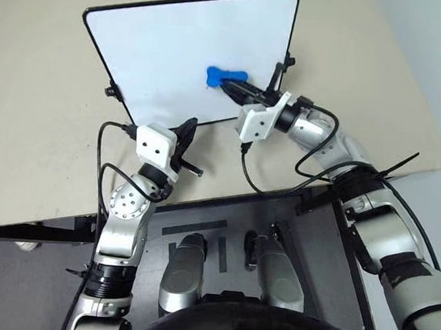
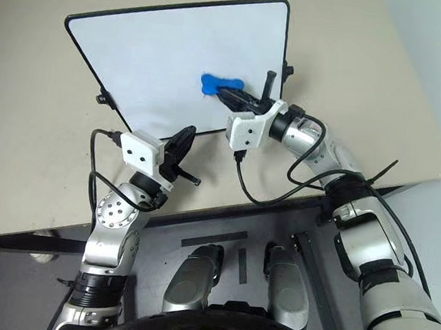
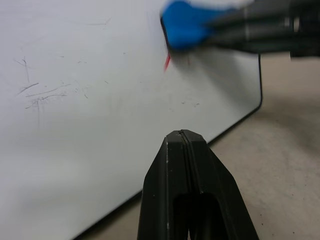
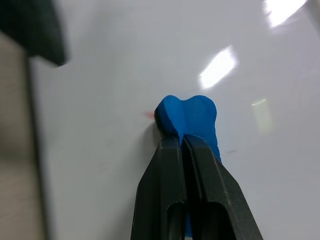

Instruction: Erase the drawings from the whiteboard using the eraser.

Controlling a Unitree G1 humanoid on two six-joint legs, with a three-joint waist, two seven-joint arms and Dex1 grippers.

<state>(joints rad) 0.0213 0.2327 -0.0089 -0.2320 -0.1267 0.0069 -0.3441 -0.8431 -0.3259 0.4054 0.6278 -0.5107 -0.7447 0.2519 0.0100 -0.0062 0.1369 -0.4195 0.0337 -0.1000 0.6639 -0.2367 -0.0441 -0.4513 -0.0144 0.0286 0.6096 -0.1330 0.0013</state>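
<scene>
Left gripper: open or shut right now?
Shut. In the left wrist view the two black fingers of the left gripper meet along a thin seam at the tip, with nothing between them.

No legible text, labels, brands or numbers anywhere. On the whiteboard point(image 1: 176, 53): faint grey residue strokes and a short red mark beside the eraser point(image 3: 186, 26), none readable as characters.

A beige counter point(image 1: 39, 118) fills most of the head view, plain and matte, its near edge running diagonally from 8 o'clock toward 3 o'clock. Below that edge lies a dark grey floor point(image 1: 9, 285). At 1 o'clock, past the counter's far right edge, sits a pale grey-white surface point(image 1: 439, 53). Lighting is soft and even.
</scene>
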